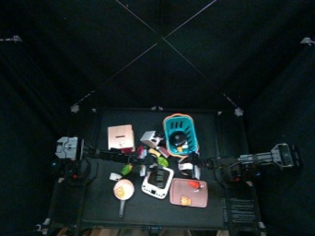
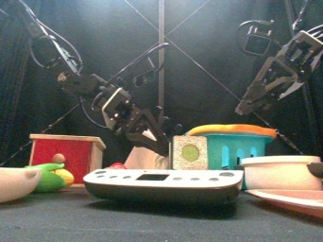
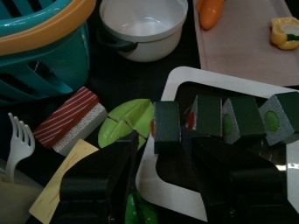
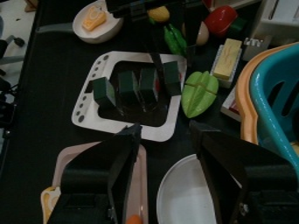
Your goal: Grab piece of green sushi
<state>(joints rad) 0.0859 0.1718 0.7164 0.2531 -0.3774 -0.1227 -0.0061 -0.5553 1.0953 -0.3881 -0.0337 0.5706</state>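
Black left gripper (image 3: 163, 150) hangs with its fingers spread wide and released, holding nothing, just above the far end of the sushi row. Beside it in the left wrist view lie a white fork (image 3: 17, 145), a red-and-white striped piece (image 3: 70, 119), a yellow slice (image 3: 59, 180) and a green leaf (image 3: 126, 122), the leaf touching the tray's edge. A red box (image 2: 66, 153) stands at the table's left. The green sushi (image 3: 212, 118) sits in a row on the white tray (image 4: 98, 94) near the table's middle, not gripped. Behind the tray is a teal basket (image 1: 181, 129), with a white cup (image 3: 142, 24) next to it. A pink plate (image 1: 190, 193) lies right of the tray, bearing a carrot (image 3: 211, 10) and a yellow pepper piece (image 3: 284, 32). The right gripper (image 4: 170, 140) is raised at the right, fingers apart and empty.
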